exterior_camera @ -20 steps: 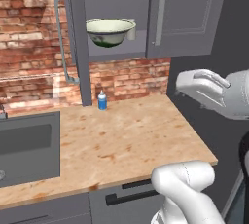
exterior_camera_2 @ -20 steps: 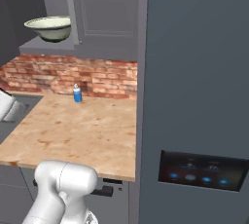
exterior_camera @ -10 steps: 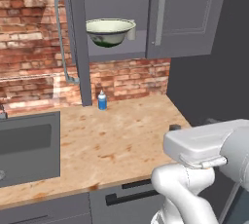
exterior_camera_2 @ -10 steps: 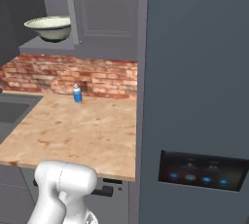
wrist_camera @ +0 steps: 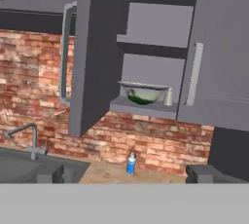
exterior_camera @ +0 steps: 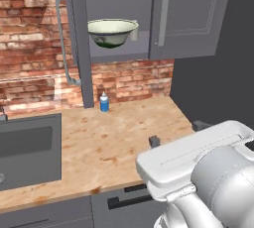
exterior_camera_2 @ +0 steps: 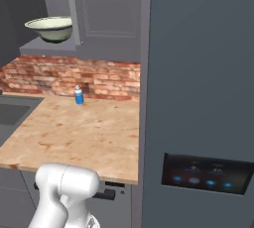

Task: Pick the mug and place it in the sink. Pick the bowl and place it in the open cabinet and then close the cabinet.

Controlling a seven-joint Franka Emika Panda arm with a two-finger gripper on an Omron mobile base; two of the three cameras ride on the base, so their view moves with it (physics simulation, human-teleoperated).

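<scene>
Bowl: you see the bowl (exterior_camera: 112, 32) in the upper middle of the left base view, resting on the lower shelf (exterior_camera: 119, 53) of the cabinet (exterior_camera: 191, 16); in the hand view it sits at centre frame, beside a small pale object (wrist_camera: 168, 97) on the same shelf.
Cabinet: 1 door (wrist_camera: 95, 52) stands swung open, edge toward you, left of centre in the hand view; the other door (wrist_camera: 223, 57) is closed at the right. Each carries 1 long vertical bar handle.
Sink: the sink (exterior_camera: 30, 147) lies at the lower left of the left base view, set into the wooden counter (exterior_camera: 124, 138); the faucet (wrist_camera: 26, 138) shows at the lower left of the hand view.
Bottle: 1 small blue bottle (exterior_camera: 104, 102) stands on the counter against the brick wall (exterior_camera: 30, 33), below the open cabinet.
Claw: the gripper (wrist_camera: 124, 173) is spread wide, its 2 tips at the bottom corners of the hand view, pinching nothing and well apart from the cabinet.
Fridge: a tall grey fridge (exterior_camera_2: 198, 98) occupies the right of the right base view.
</scene>
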